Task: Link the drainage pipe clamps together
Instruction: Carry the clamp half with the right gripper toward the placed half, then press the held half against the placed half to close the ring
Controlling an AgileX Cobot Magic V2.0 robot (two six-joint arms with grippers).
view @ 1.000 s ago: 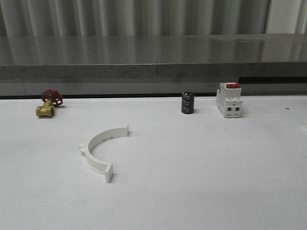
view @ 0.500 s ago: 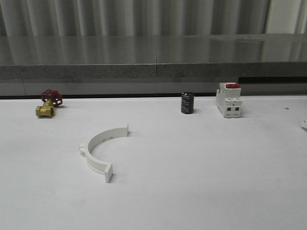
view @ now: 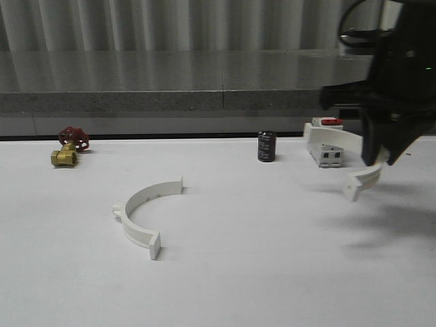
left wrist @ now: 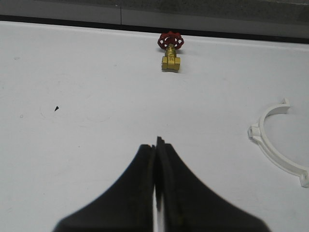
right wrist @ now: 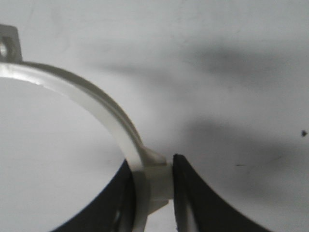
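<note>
One white half-ring drainage pipe clamp (view: 144,208) lies flat on the white table, left of centre; the same clamp (left wrist: 277,145) shows in the left wrist view. The other clamp (view: 354,167) hangs above the table at the right, in front of the switch block. My right gripper (view: 378,157) is shut on it at its side lug; the wrist view shows the held clamp (right wrist: 96,99) arcing away from the right gripper (right wrist: 152,186). My left gripper (left wrist: 157,150) is shut on nothing above bare table.
A brass valve with red handwheel (view: 68,146) sits far left at the back. A small black cylinder (view: 266,146) and a white switch block with red top (view: 325,146) stand at the back right. A grey ledge (view: 204,102) runs behind the table.
My right arm has come into the front view from the right, carrying the second clamp leftward above the table. The clamp on the table has not moved.
</note>
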